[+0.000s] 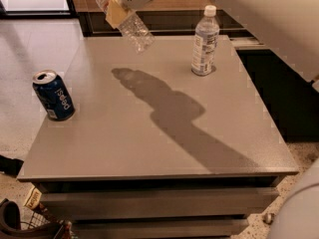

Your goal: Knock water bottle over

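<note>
The water bottle (133,30), clear and ribbed, hangs tilted in the air above the far left part of the grey table (124,148), with its bottom end pointing down to the right. Its cap end is cut off by the top edge of the view. My gripper (115,11) is at the top of the camera view, shut on the bottle's upper part, with a tan finger pad (114,13) lying across it. The bottle touches nothing on the table. Its shadow and the arm's fall across the table's middle.
A second bottle (205,41) with a large white-blue label stands upright at the table's far right. A blue soda can (53,95) stands upright near the left edge. My white arm fills the upper right corner. A wire basket (20,225) sits on the floor at bottom left.
</note>
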